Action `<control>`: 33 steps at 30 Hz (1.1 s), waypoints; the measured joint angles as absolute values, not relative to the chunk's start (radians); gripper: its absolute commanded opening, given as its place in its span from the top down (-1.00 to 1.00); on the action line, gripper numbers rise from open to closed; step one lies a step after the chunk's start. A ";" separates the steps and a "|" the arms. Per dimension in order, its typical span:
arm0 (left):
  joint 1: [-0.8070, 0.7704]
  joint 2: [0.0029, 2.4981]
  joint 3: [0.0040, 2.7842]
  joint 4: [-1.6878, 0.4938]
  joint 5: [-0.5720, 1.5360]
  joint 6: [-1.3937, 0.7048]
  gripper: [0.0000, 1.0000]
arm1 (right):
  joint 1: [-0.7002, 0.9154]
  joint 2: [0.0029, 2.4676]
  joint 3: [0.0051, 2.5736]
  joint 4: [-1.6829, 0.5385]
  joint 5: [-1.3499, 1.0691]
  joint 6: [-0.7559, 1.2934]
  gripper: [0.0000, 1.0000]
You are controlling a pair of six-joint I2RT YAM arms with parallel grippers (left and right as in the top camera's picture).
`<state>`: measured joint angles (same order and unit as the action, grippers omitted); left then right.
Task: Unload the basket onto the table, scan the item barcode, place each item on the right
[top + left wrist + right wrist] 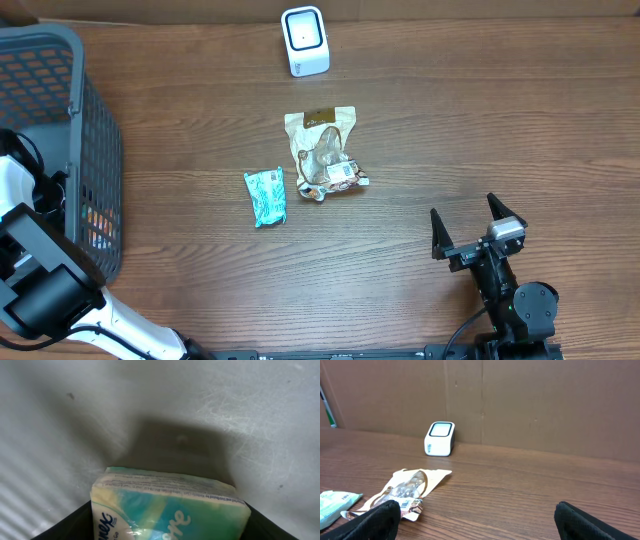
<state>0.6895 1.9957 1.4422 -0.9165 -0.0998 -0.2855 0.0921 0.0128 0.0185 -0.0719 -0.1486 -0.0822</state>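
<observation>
Grey basket floor (235, 405); cropped tissue pack (170, 507) held between fingers (67, 525).

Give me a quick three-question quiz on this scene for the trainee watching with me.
1. True or false: the right end effector is holding the snack pouch.
2. Multiple choice: the scanner stands
A) between the pouch and the right end effector
B) beyond the pouch, at the top of the overhead view
C) on top of the pouch
3. Short answer: in the left wrist view, what sits between the fingers of the left end effector?

Key
1. False: it is open and empty, well apart from the pouch.
2. B
3. A teal-and-white tissue pack.
</observation>
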 measured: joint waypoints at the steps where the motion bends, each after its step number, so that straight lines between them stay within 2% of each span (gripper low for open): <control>1: 0.690 1.996 1.441 -0.915 -0.098 -0.286 -0.02 | 0.092 0.013 0.019 -0.072 -0.149 -0.082 -1.00; 5: 0.690 1.996 1.441 -0.913 -0.103 -0.287 0.73 | 0.092 0.013 0.019 -0.072 -0.148 -0.081 -1.00; 8: 0.690 1.985 1.441 -0.916 -0.111 -0.286 0.89 | 0.092 0.013 0.019 -0.072 -0.149 -0.082 -1.00; 18: 0.690 1.981 1.478 -1.002 -0.110 -0.289 0.91 | 0.092 0.013 0.019 -0.072 -0.149 -0.081 -1.00; 24: 0.690 1.956 1.637 -1.111 -0.086 -0.289 0.91 | 0.092 0.013 0.019 -0.072 -0.148 -0.082 -1.00; 33: 0.690 1.702 1.897 -1.145 0.103 -0.289 0.92 | 0.092 0.013 0.019 -0.072 -0.148 -0.081 -0.99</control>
